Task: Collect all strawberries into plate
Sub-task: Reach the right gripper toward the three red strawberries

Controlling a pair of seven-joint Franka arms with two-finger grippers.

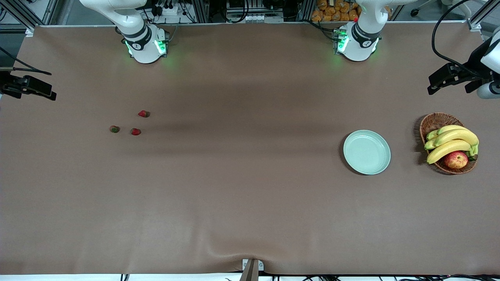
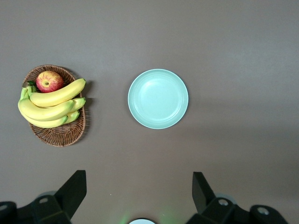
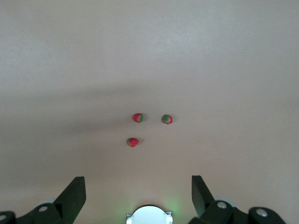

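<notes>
Three small red strawberries lie close together on the brown table toward the right arm's end: one (image 1: 143, 114), one (image 1: 135, 131), and a mostly green one (image 1: 114, 129). The right wrist view shows the same strawberries (image 3: 137, 117) (image 3: 132, 142) (image 3: 167, 119) from high up. My right gripper (image 3: 138, 179) hangs open and empty well above them. The pale mint-green plate (image 1: 366, 152) sits toward the left arm's end with nothing in it. My left gripper (image 2: 139, 176) is open and empty high over the table, with the plate (image 2: 158, 98) in its view. Both hands appear in the front view.
A brown wicker basket (image 1: 433, 121) with bananas (image 1: 453, 140) and a red apple (image 1: 456, 159) stands beside the plate, at the left arm's end of the table. Black grippers reach in over both ends of the table.
</notes>
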